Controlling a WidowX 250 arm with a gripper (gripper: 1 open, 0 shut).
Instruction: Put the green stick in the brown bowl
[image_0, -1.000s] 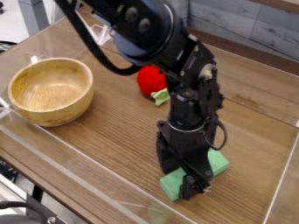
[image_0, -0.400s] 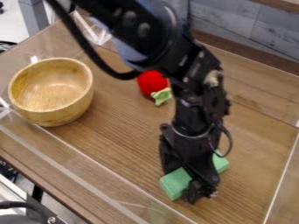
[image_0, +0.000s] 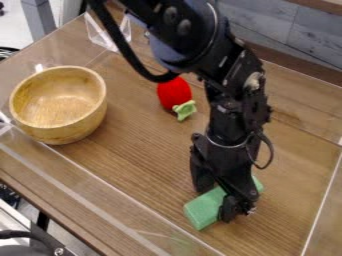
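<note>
While the stick (image_0: 209, 207) lies directly beneath, running near-left to far-right, the gripper (image_0: 233, 205) is held wide astride it, nothing gripped.

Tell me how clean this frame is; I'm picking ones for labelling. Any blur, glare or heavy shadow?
Camera view: the arm's upper links are slightly motion-blurred, while the hand over the green stick is fairly sharp; soft, even light; a faint shadow beside the brown bowl; pale glare along the clear barrier edge at the table's front.

Black jointed arm (image_0: 201, 60) — looping cables
</note>
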